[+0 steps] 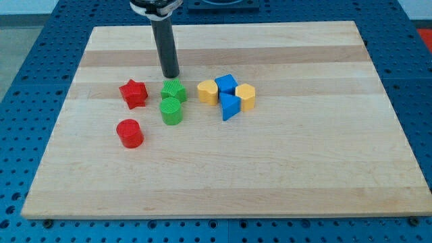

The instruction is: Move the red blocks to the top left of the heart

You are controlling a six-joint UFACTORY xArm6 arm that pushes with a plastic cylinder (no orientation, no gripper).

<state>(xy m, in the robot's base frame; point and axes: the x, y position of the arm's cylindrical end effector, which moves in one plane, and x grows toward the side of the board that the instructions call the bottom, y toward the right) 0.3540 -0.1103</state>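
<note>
A red star block (pixel 133 93) lies left of centre on the board. A red cylinder (pixel 129 133) lies below it, toward the view's bottom. A yellow heart-shaped block (pixel 208 91) lies right of the green blocks. My tip (pixel 171 75) stands just above a green block (pixel 174 90), close to or touching its upper edge, to the right of the red star and left of the yellow heart.
A green cylinder (pixel 171 111) sits just below the green block. A blue block (pixel 227 84), a blue triangular block (pixel 229 106) and a yellow block (pixel 246 96) cluster right of the heart. The wooden board (pixel 283 175) rests on a blue perforated table.
</note>
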